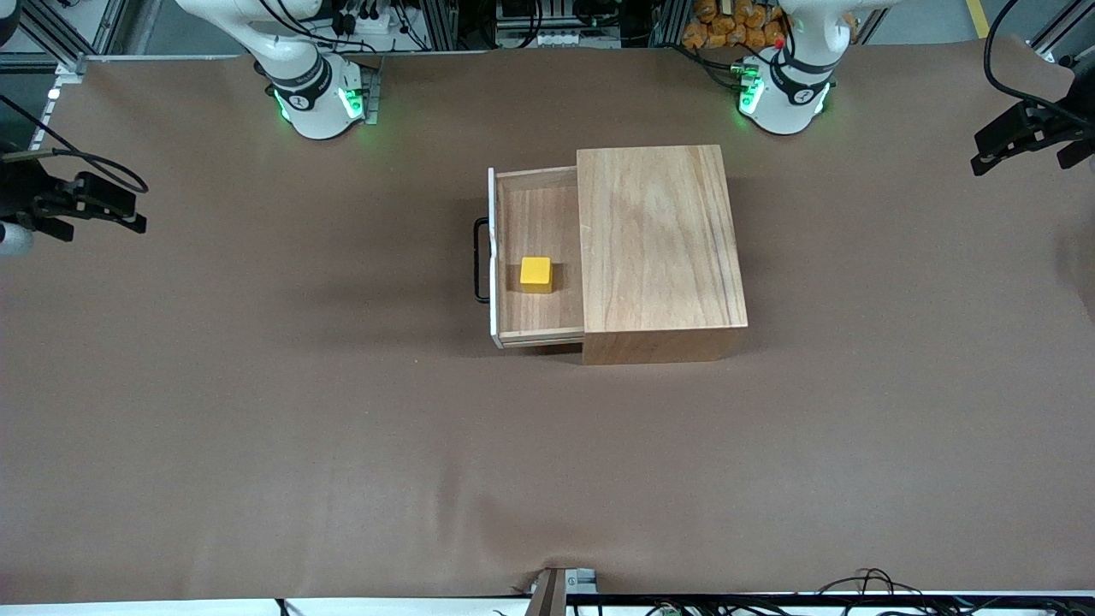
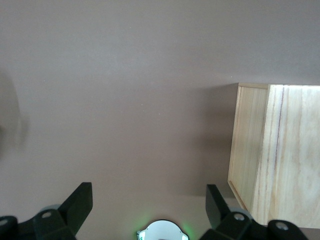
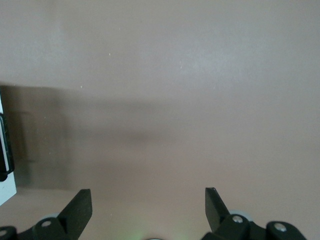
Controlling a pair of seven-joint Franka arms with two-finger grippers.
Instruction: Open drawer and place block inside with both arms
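The drawer (image 1: 537, 257) stands pulled out of the wooden box (image 1: 657, 244) toward the right arm's end of the table (image 1: 257, 385), white front edge and black wire handle (image 1: 481, 260) leading the way. And there is the block (image 1: 536, 274), bright yellow, sitting flat on the drawer floor, in the half nearer the front camera, apart from the drawer walls and untouched by either gripper. Both arms wait drawn back, their green-lit bases showing in the front view at the table's top edge. The left gripper (image 2: 149, 210) hangs high over bare brown table at the left arm's end, its jaws spread wide with nothing between them, and one closed side of the wooden box shows in its wrist view. The right gripper (image 3: 148, 210) hangs over bare table at the right arm's end, jaws likewise spread wide and empty, with a sliver of the drawer's white front and handle just at the edge of its wrist view.
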